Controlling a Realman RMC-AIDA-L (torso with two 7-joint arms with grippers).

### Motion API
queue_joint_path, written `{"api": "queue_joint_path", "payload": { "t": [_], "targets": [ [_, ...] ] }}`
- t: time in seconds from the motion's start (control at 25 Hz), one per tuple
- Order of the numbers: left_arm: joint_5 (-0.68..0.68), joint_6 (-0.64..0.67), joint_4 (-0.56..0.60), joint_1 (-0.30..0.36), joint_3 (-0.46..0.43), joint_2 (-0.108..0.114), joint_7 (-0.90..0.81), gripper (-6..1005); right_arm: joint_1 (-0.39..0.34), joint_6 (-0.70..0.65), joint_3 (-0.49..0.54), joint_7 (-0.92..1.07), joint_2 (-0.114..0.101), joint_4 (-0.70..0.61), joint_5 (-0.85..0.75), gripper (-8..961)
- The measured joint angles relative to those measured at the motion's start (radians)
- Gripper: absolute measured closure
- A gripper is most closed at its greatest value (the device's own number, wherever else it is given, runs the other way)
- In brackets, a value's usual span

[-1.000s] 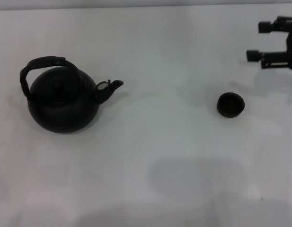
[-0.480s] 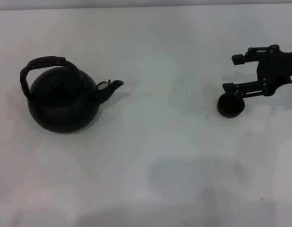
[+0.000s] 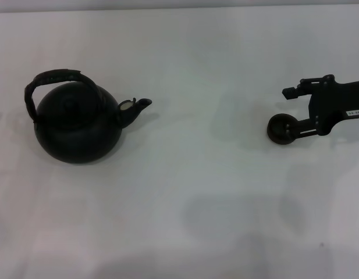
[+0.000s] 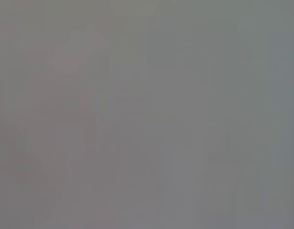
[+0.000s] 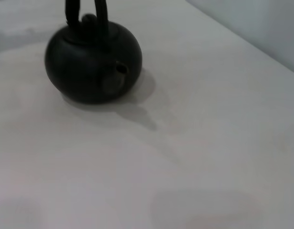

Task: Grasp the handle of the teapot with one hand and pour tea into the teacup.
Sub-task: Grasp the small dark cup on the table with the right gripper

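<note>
Teapot (image 3: 77, 125) sits on the white bench (image 3: 196, 192) at left, handle (image 3: 54, 78) arched upward. Right end effector (image 3: 290, 108), fingers spread wide, has one finger over the teacup (image 3: 279, 129) at right; contents unreadable.

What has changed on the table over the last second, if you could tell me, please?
The right tool has come in from the far right edge and lowered to the teacup, one of its open fingers now over the cup's right side. Nothing has been gripped yet. The teapot, its handle and the cup have not moved. The left arm remains out of sight.
</note>
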Motion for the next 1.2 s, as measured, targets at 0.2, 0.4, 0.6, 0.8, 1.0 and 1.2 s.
{"api": "queue_joint_path", "payload": {
  "t": [0.2,0.4,0.6,0.8,1.0,1.2],
  "targets": [
    [0.0,-0.002,0.0,-0.003,0.0,0.0,0.0,111,0.0,-0.026,-0.005,0.0,0.003,-0.005,-0.023,105],
    [0.0,-0.003,0.0,-0.009,0.0,0.0,0.0,111,0.0,-0.037,-0.005,0.002,0.014,-0.007,-0.067,105],
    [0.0,-0.004,0.0,-0.013,0.0,0.0,0.0,111,0.002,-0.047,-0.008,0.018,0.017,-0.01,-0.081,106],
    [0.0,-0.006,0.0,-0.017,0.0,0.001,0.0,111,0.002,-0.05,-0.009,0.019,0.017,-0.011,-0.086,105],
    [0.0,-0.007,0.0,-0.02,0.0,0.002,0.0,112,0.005,-0.059,-0.011,0.016,0.018,-0.021,-0.091,105],
    [0.0,-0.008,0.0,-0.022,0.0,0.002,0.0,112,0.024,-0.065,-0.011,0.014,0.018,-0.055,-0.105,107]
  ]
}}
